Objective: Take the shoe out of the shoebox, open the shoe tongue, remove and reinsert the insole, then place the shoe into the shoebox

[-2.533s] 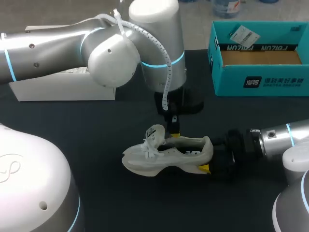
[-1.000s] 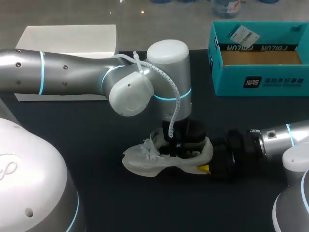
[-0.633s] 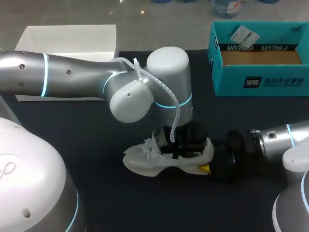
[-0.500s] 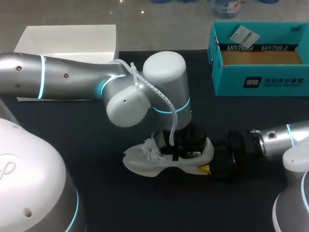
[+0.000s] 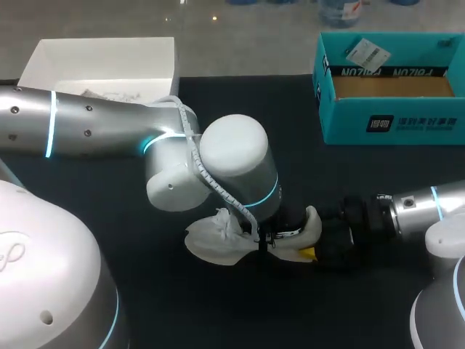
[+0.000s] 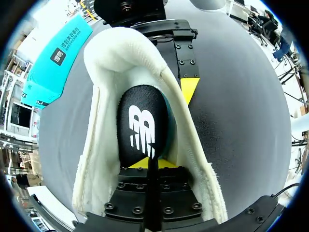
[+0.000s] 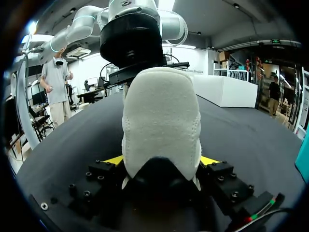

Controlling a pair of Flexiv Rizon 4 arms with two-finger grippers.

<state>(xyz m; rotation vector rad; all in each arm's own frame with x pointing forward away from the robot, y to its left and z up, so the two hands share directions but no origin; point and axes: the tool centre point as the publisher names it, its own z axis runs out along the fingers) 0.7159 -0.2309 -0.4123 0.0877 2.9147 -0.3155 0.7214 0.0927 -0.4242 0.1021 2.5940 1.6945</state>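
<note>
Near the middle of the dark table (image 5: 218,320): a white shoe (image 5: 211,246), out of the teal shoebox (image 5: 392,122) and resting on its sole, toe to the left, heel to the right. Far right and well apart from it, that shoebox, open and showing only its brown floor. Far left, a white box (image 5: 102,54) with crumpled paper (image 5: 105,94) inside.

Clamped around the heel (image 7: 161,121) from both sides, the right gripper (image 7: 161,160), pressed against the white padding and bracing the shoe. Reaching down into the shoe's mouth from above, the left gripper (image 6: 148,163), narrowed almost shut at the near end of the black insole (image 6: 142,123); seems to be pinching that insole, though hard to confirm from the wrist view. Just ahead of it, the rest of the insole lying inside the shoe, its far end seated against the back wall.

Judged done: shoe taken out; tongue probably pulled open, given the wide gaping mouth and the laces (image 5: 227,224) bunched toward the toe. Judged in hand: the start of the insole's removal, with none of it outside the shoe yet. Left to do: pulling the insole free, sliding it back in, then carrying the shoe to the shoebox.
</note>
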